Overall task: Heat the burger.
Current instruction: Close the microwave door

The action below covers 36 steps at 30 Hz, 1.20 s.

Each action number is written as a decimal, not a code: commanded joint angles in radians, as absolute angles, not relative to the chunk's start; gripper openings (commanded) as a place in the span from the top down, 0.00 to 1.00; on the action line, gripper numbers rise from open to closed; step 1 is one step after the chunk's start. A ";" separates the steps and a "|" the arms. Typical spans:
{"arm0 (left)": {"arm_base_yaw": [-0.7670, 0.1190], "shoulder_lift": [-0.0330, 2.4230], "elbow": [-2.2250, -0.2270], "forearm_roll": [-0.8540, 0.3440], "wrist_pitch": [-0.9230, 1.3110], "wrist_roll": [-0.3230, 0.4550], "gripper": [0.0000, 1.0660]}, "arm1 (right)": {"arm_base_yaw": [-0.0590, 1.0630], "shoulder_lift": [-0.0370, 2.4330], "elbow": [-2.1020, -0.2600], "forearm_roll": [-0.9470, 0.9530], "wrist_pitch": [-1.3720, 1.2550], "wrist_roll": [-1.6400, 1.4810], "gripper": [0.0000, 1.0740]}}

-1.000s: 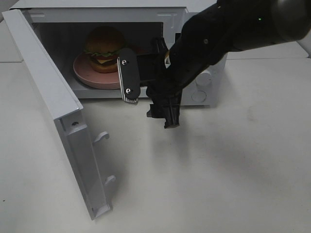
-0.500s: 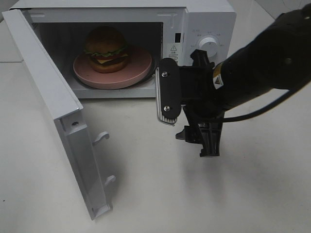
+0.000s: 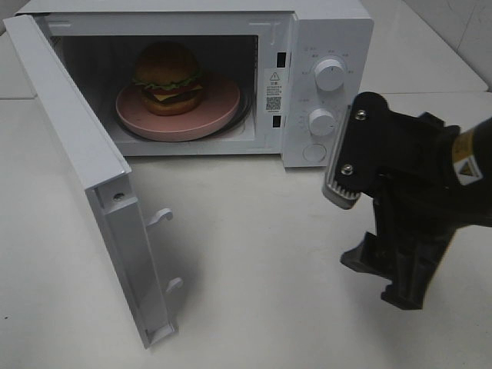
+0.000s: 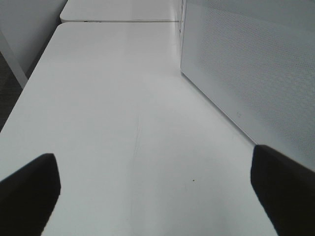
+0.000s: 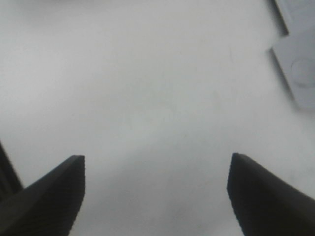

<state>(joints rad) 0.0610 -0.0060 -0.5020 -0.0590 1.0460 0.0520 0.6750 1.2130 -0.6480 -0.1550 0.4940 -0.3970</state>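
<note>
The glossy golden-bunned burger (image 3: pixel 167 77) sits inside the white microwave (image 3: pixel 330 31) — my jaws, both wide and empty, should push the open door (image 3: pixel 77 134) shut by its free edge.

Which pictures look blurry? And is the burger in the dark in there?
Exterior high view: mostly sharp, evenly lit; the burger is a bit shaded inside the microwave but clear. Right wrist view: blurry all over, with soft-edged tips on the right hand. Left wrist view: the table is fairly sharp, with fuzzy tips on the left hand.
</note>
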 commanded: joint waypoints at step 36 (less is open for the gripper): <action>0.059 -0.030 -0.498 -0.063 1.038 0.051 0.06 | 0.435 0.350 -0.532 -0.148 1.083 0.061 0.29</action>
